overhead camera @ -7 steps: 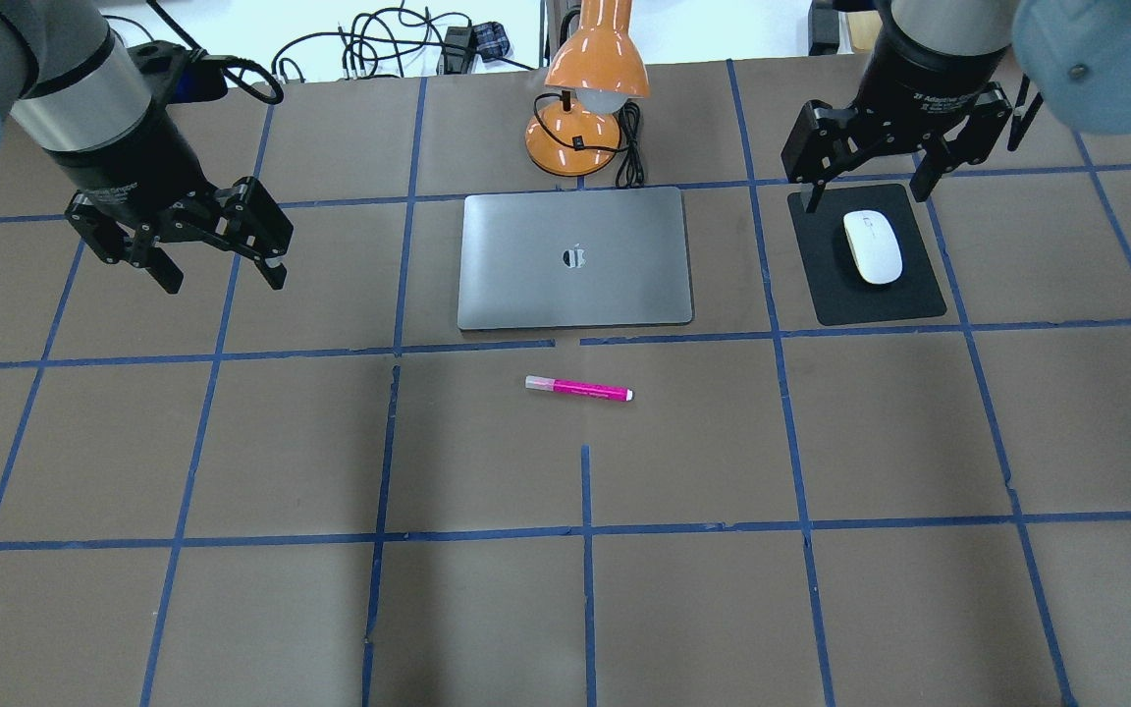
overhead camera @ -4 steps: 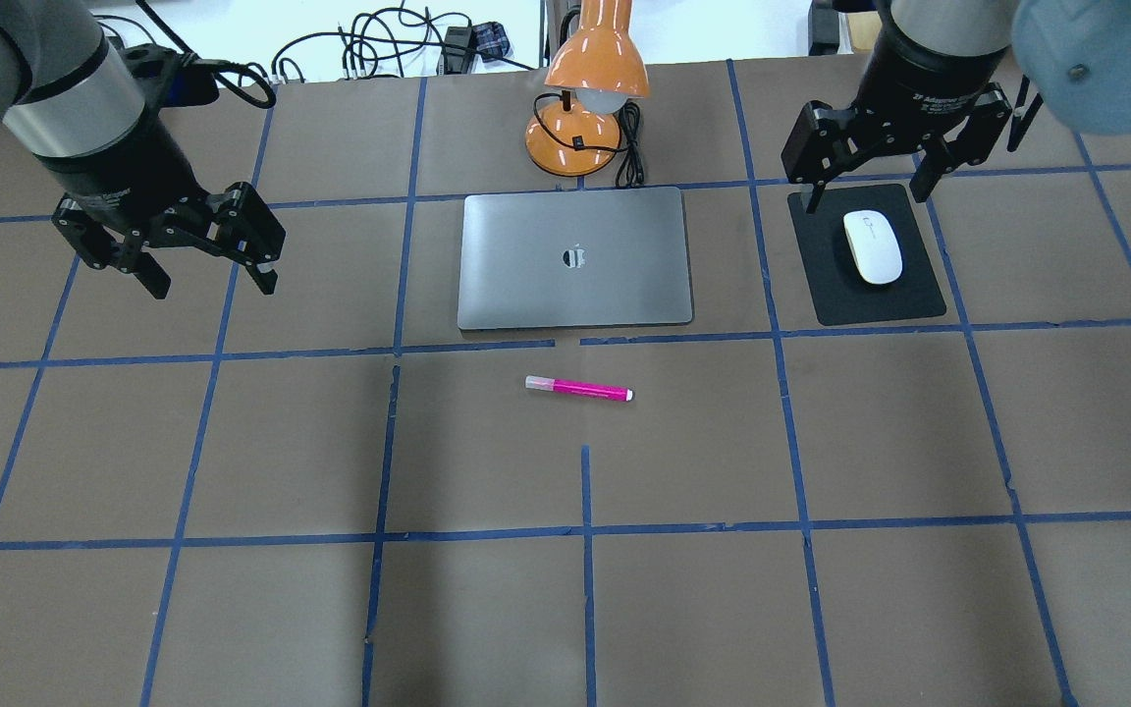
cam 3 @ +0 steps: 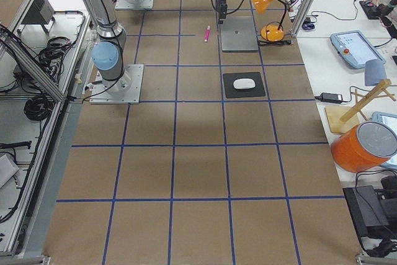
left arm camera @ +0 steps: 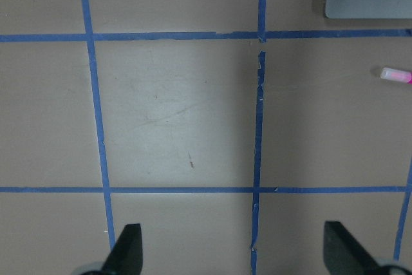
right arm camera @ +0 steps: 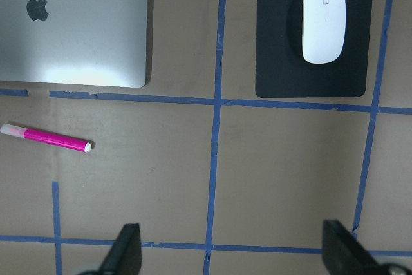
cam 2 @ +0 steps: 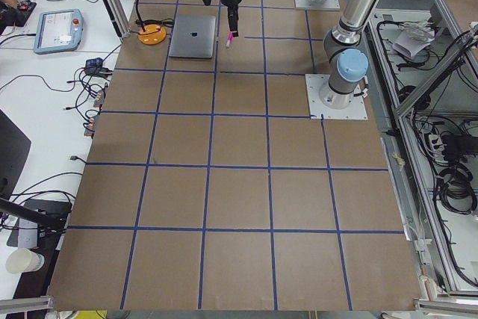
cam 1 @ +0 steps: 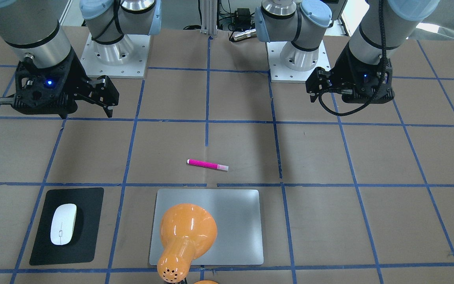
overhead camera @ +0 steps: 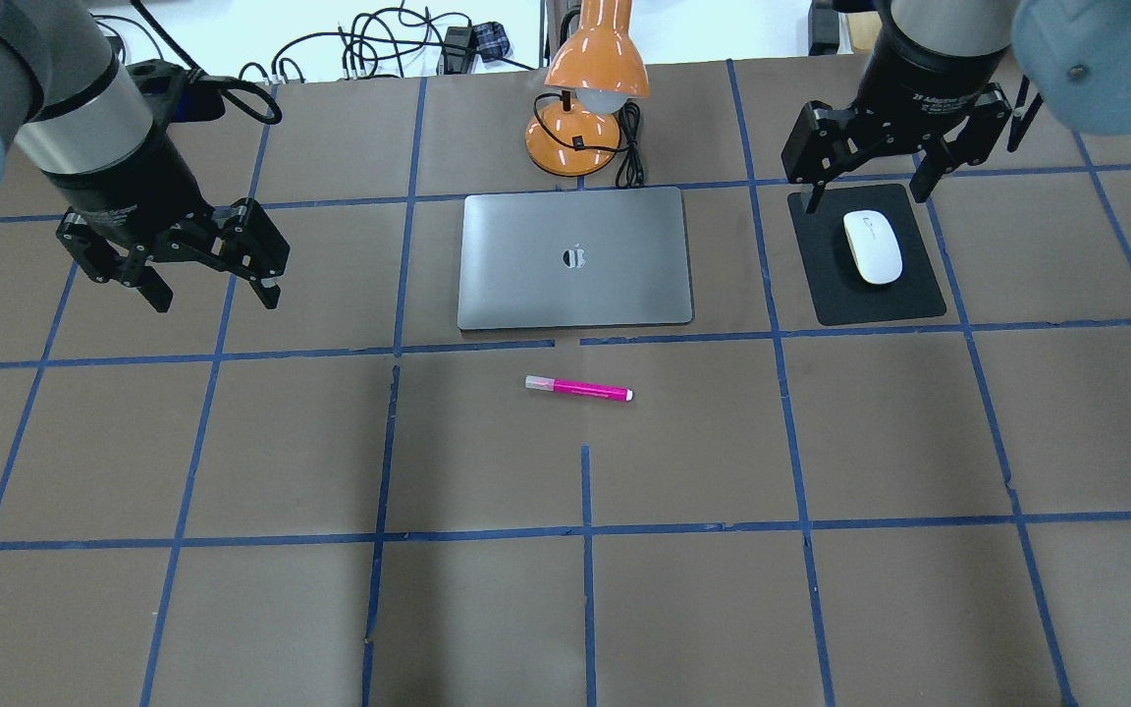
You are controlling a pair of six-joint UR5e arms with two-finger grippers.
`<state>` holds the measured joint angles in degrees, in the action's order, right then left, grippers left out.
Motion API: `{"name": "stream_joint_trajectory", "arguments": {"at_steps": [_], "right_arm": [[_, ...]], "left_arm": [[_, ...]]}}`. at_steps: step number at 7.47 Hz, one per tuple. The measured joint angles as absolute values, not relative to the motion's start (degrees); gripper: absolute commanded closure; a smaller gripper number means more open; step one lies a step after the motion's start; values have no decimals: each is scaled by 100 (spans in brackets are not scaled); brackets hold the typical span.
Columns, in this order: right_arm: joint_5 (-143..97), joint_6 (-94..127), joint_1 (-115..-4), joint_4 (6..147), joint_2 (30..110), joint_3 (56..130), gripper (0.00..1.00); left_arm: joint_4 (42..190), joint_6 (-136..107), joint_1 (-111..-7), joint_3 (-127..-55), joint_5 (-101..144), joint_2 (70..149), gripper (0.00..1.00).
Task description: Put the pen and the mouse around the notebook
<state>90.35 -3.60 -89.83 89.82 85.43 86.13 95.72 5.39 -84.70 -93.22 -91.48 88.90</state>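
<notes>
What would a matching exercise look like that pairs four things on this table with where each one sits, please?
Things:
1. pen
2. mouse
3. notebook
4. orange desk lamp

Places:
A. on the black mat
B. beyond the notebook, on the side far from the robot
C. lying loose on the robot's side of the notebook
D. flat and closed, between the lamp and the pen

Pairs: 1-C, 2-A, 3-D, 4-B.
</notes>
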Motion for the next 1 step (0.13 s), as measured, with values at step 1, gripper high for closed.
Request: {"name": "stream_joint_trajectory", "arguments": {"at_steps": [1], "right_arm": [[9035, -361, -8984, 8982, 8543, 8613, 0]], "left_arm": [[9565, 558, -8503, -9352, -9067, 8873, 0]]}}
